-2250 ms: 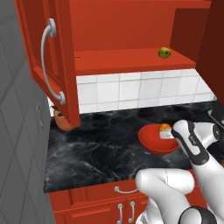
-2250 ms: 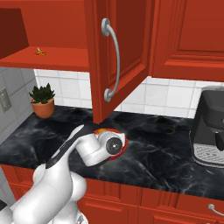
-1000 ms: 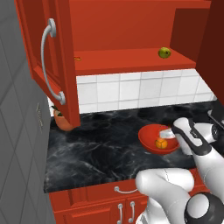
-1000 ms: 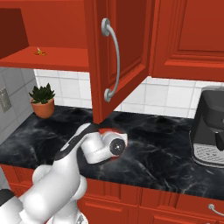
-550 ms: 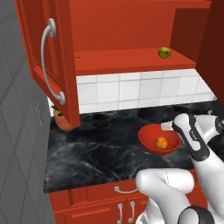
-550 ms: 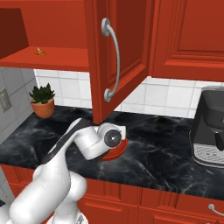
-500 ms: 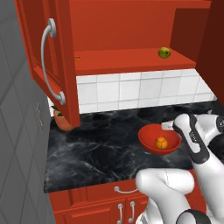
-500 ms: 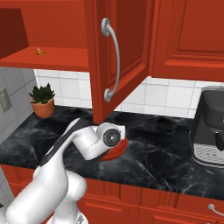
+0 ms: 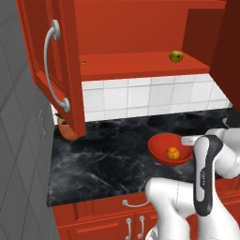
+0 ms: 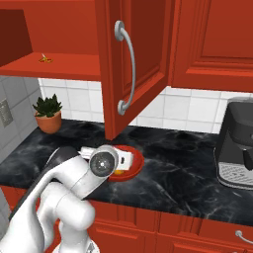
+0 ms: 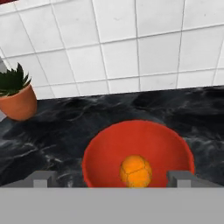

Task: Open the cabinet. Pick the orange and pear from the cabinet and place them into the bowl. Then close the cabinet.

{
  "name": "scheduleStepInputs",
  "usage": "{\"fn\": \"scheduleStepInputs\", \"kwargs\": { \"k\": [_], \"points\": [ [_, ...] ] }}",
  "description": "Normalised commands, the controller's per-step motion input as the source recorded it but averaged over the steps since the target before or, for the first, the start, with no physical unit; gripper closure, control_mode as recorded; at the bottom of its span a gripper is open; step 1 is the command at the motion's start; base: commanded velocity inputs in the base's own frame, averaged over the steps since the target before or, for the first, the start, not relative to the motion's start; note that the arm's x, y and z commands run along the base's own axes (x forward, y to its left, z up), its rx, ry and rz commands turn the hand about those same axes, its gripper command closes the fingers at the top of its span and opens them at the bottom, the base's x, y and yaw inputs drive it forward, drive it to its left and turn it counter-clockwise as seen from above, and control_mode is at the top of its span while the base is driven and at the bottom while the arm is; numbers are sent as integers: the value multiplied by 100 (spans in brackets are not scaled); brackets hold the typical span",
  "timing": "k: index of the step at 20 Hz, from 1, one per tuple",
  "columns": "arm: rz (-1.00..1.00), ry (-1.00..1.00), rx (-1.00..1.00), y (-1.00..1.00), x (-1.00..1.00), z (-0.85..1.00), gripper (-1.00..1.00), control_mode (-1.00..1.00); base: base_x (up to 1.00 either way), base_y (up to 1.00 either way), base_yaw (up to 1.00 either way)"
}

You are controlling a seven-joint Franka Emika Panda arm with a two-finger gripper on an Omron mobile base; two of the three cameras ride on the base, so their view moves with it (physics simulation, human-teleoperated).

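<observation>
The orange [image 11: 136,170] lies loose inside the red bowl [image 11: 105,144] on the black marble counter. My gripper [image 11: 111,179] hovers just behind and above the bowl's near rim, open, with nothing between its fingers. From the left base view the gripper [image 9: 187,140] sits at the right edge of the bowl [image 9: 159,146], with the orange [image 9: 172,153] beside it. The pear [image 9: 176,56] rests on the shelf of the open red cabinet [image 9: 140,65], far right. Both cabinet doors stand open; one door [image 10: 133,64] hangs over the counter above the bowl [image 10: 136,159].
A terracotta pot with a green plant [image 10: 48,118] stands at the counter's left end by the tiled wall. A dark coffee machine [image 10: 239,143] sits at the right. A small orange-yellow item [image 10: 45,60] lies on the shelf's left part.
The orange has dropped from my fingers into the bowl. My gripper has opened wide and drawn back a little to the bowl's right rim.
</observation>
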Motion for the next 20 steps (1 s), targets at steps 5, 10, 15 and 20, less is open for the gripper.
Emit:
{"fn": "scheduleStepInputs", "kwargs": {
  "k": [5,10,15,20],
  "points": [
    [-20,-1,0,27,-74,89,-100,-100,0,0,0],
    [-21,0,-1,22,-31,100,-100,-100,0,0,0],
    [-19,-2,-2,34,-42,100,-100,-100,0,0,0],
    [-17,-8,-4,3,-63,66,-100,-100,0,0,0]
  ]
}}
